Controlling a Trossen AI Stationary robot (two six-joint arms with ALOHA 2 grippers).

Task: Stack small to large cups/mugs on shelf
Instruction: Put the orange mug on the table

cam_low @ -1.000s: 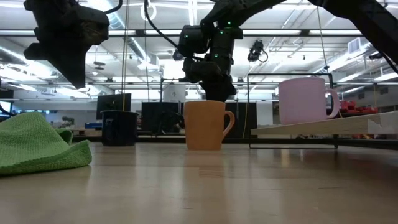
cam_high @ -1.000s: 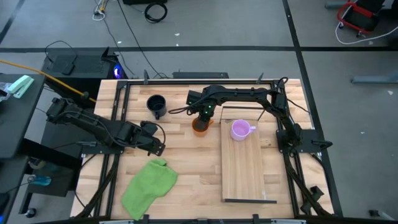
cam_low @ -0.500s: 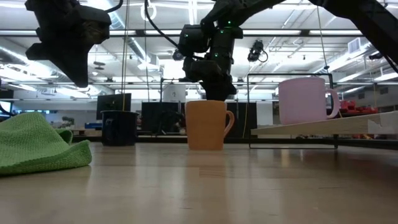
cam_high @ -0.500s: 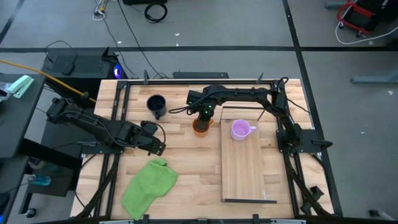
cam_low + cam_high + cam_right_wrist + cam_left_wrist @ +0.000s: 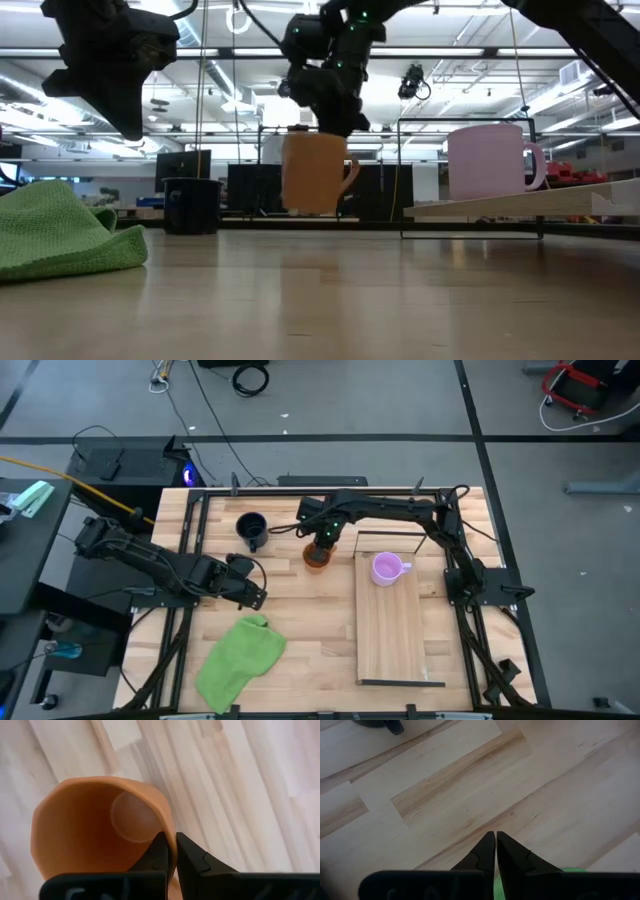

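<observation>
An orange mug (image 5: 315, 172) hangs just above the table, with my right gripper (image 5: 173, 840) shut on its rim; from above it shows at the table's far middle (image 5: 318, 556). A light purple mug (image 5: 385, 568) stands on its base at the far end of the light-wood shelf (image 5: 392, 640). A black mug (image 5: 251, 528) stands on the table at the far left. My left gripper (image 5: 495, 836) hovers shut over bare wood at the left (image 5: 255, 597), holding nothing. My right gripper pinches the orange mug's wall at the rim (image 5: 167, 827), one finger inside the mug and one outside. The fingers come from above, pointing down. The mug hangs roughly upright below them, its base (image 5: 312, 208) clear of the table.
A crumpled green cloth (image 5: 240, 660) lies at the table's near left, close to my left gripper. Thin black wire frames (image 5: 430, 125) stand at the shelf's ends. Bare shelf board stretches from the purple mug toward the near edge.
My right gripper has gone up with the orange mug. The mug stood on the table half a second ago and now hangs clear of it, shifted a little toward the black mug.
</observation>
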